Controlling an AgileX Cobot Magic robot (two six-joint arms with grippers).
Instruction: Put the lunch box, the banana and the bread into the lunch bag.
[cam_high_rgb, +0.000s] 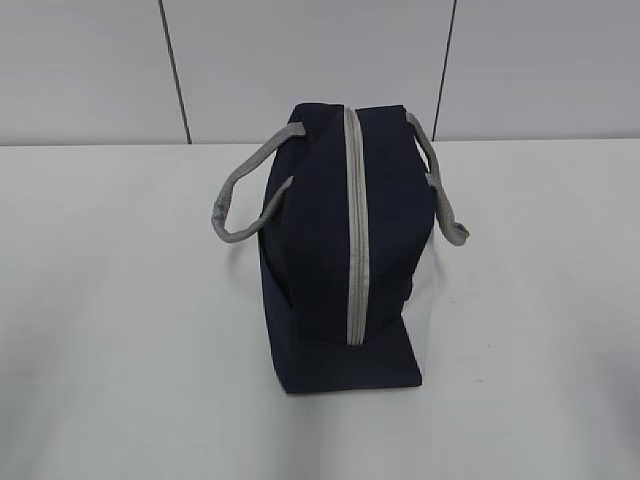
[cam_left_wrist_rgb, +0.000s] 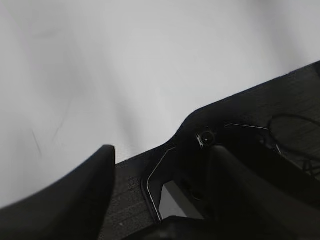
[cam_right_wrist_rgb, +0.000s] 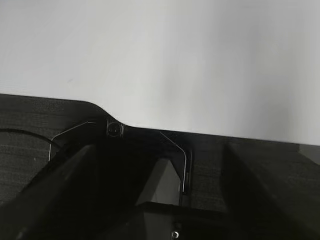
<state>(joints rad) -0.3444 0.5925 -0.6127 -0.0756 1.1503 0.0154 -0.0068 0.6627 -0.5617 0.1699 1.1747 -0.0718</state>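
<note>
Standing upright on the white table (cam_high_rgb: 110, 330), item one: the lunch bag (cam_high_rgb: 330, 260), navy fabric, boxy, zipped shut along a grey zipper (cam_high_rgb: 355, 230) that runs over its top toward the camera. Two grey strap handles: one (cam_high_rgb: 240, 205) drooping to the left side, one (cam_high_rgb: 445, 190) to the right. No pull tab can be made out from here.

Handling, judged: soft-walled and light, likely to sag or slide if pushed from one side; not fragile. The fabric offers little to pinch flat; the straps are the easy holds, and the zipper's pull, once found, is the part to take for opening. One side probably needs steadying while the other works the zip.

Lunch box, banana, bread: none visible in any view.

Left gripper (cam_left_wrist_rgb: 160, 190): fingers spread, nothing between them, only bare table and dark base plate ahead. The bag lies outside its view, well away.

Right gripper (cam_right_wrist_rgb: 160, 190): fingers spread wider, empty, same bare surface ahead; the bag is likewise out of its sight.

Task stage, judged: bag closed, everything most likely packed.
</note>
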